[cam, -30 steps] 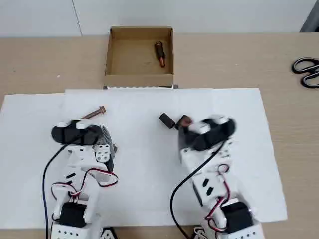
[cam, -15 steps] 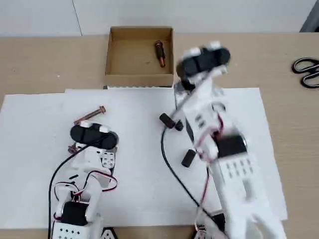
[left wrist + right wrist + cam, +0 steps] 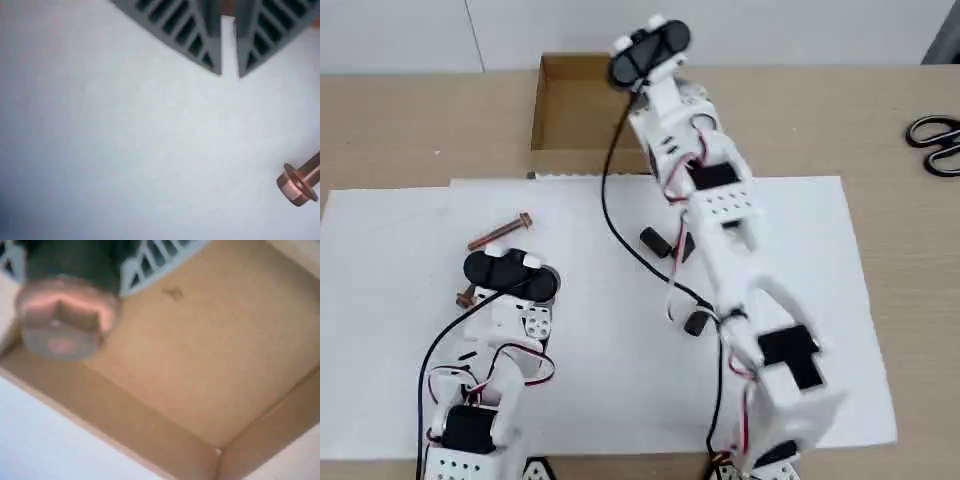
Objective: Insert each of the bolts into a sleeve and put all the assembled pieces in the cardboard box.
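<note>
Two loose sleeves [image 3: 655,241] [image 3: 696,322] lie behind the right tool [image 3: 67,272], clamped on a sleeved bolt [image 3: 62,320] above the cardboard box [image 3: 535,110]; the left tool [image 3: 229,72] is empty above one bolt [image 3: 466,296], a second bolt [image 3: 500,232] just ahead.

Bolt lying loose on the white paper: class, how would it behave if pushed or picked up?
The bolt has a round shank, so it would probably roll, curving around its wider head. It looks like coppery metal, so likely stiff and heavy for its size. Its sheen suggests it might slip in jaws.
</note>
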Available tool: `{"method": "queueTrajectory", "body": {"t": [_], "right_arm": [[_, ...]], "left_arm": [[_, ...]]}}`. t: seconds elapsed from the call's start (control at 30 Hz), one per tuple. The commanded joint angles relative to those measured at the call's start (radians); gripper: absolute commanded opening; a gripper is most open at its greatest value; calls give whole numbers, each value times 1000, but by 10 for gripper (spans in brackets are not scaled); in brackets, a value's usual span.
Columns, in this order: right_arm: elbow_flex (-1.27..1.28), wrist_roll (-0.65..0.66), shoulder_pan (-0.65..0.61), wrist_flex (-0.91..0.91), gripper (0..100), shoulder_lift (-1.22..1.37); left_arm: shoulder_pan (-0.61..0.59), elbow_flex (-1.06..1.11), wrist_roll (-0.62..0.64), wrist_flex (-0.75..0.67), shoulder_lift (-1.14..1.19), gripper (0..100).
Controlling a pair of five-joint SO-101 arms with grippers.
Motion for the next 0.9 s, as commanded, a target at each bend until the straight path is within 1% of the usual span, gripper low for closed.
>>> {"method": "queueTrajectory", "body": {"t": [0.0, 0.2, 0.27, 0.37, 0.43, 0.53, 0.63, 0.7, 0.8, 0.87], "right_arm": [[-213, 58, -41, -35, 4, 113], [-388, 249, -76, -27, 9, 329], [-428, 262, -77, -25, 33, 378], [-451, 264, -77, -25, 118, 410], [-451, 264, -77, -24, 147, 412], [-456, 264, -79, -12, 117, 407], [-496, 264, -79, 76, 5, 355], [-520, 262, -79, 160, 14, 305], [-522, 262, -77, 300, 3, 234], [-522, 236, -73, 395, 3, 189]], "left_arm": [[-9, -4, -5, 5, -6, 6], [-9, -4, -5, 5, -6, 6], [-9, -4, -5, 6, -6, 6], [-9, -4, -5, 6, -6, 6], [-9, -4, -5, 6, -6, 6], [-9, -4, -5, 6, -6, 6], [-9, -4, -5, 6, -6, 6], [-9, -4, -5, 6, -6, 6], [-9, -4, -5, 6, -6, 6], [-9, -4, -5, 6, -6, 6]]}}
